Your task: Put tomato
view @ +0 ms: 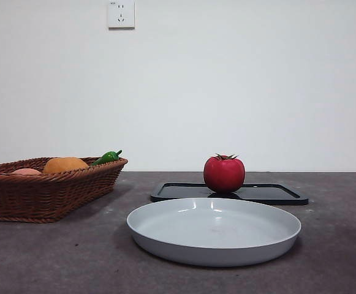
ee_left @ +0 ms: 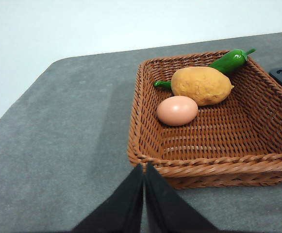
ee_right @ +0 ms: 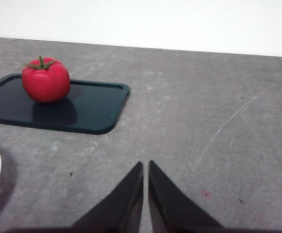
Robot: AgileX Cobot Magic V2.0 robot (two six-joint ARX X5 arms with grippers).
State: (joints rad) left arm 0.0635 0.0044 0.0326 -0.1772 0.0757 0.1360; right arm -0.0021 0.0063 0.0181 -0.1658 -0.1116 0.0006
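Observation:
A glossy red tomato (view: 224,174) with a green stem cap stands upright on a flat black tray (view: 276,193) behind the grey plate (view: 165,228). The right wrist view shows the same tomato (ee_right: 46,80) on the tray (ee_right: 92,109), well away from my right gripper (ee_right: 145,167), whose jaws are shut on nothing above bare table. My left gripper (ee_left: 144,170) is shut and empty, just outside the near rim of the wicker basket (ee_left: 204,167). Neither arm shows in the front view.
The wicker basket (view: 43,193) at the left holds an orange lumpy fruit (ee_left: 201,85), a pale egg (ee_left: 177,110) and a green pepper (ee_left: 230,60). The wide grey plate sits empty at the front centre. A wall with a socket (view: 121,13) stands behind.

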